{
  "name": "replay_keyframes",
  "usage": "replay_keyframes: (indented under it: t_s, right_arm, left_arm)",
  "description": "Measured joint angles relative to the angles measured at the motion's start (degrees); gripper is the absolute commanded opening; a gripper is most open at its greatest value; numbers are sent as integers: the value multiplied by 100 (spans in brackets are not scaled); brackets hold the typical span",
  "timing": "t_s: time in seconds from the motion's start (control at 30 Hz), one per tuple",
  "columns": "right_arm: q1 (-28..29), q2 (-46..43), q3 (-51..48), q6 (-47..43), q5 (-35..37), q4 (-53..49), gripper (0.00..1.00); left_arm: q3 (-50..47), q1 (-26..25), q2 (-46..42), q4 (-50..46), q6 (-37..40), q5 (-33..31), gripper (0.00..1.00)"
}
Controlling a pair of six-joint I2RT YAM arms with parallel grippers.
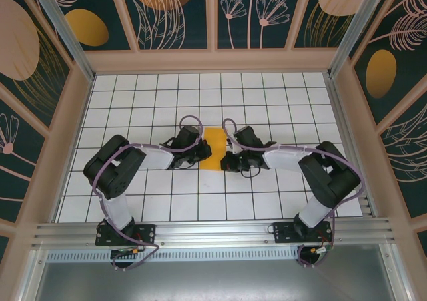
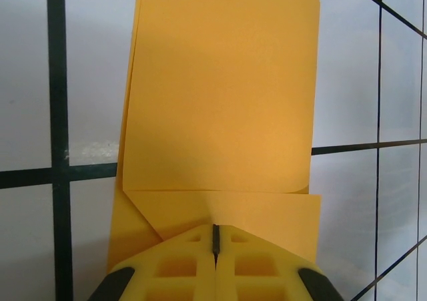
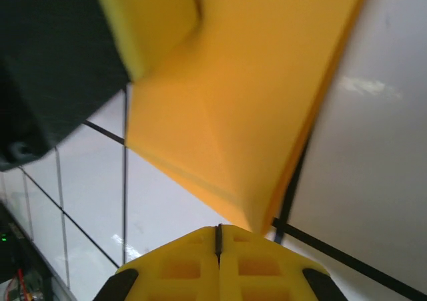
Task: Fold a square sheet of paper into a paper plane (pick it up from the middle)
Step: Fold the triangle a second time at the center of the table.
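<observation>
The square sheet of paper (image 1: 214,147) lies folded into a narrow orange-yellow shape on the grid floor between my two grippers. Seen from the left wrist, the paper (image 2: 220,101) shows stacked layers, a diagonal crease at lower left and a flap edge across its width. My left gripper (image 2: 215,231) is shut, its yellow tips resting on the near part of the sheet, and stands at the paper's left edge (image 1: 202,155) from above. My right gripper (image 3: 218,229) is shut too, just short of a pointed corner of the paper (image 3: 240,114), with nothing between its fingers. From above it (image 1: 229,161) sits at the paper's lower right edge.
The white grid floor (image 1: 167,101) is walled by wooden rails and dark patterned panels (image 1: 170,14). Both arms reach inward from their bases at the near metal rail (image 1: 213,231). The left gripper's yellow finger (image 3: 150,21) and black body (image 3: 47,67) sit close in front of the right wrist camera.
</observation>
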Motion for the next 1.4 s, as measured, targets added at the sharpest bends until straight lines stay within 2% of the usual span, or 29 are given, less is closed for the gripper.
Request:
replay_keyframes:
  t_s: [0.37, 0.67, 0.93, 1.23, 1.4]
  right_arm:
    - [0, 765, 841, -48, 61, -35, 4]
    - [-15, 1134, 1040, -155, 160, -39, 4]
    - [-37, 1062, 809, -219, 136, 144, 3]
    - [-48, 376, -72, -302, 83, 291, 3]
    - [-46, 164, -201, -306, 81, 79, 3]
  left_arm:
    - [0, 22, 22, 44, -9, 68, 4]
    - [0, 22, 24, 55, -68, 68, 4]
    - [0, 22, 35, 57, -146, 63, 3]
    - [0, 20, 55, 81, -238, 68, 3]
    - [13, 22, 61, 76, -240, 70, 4]
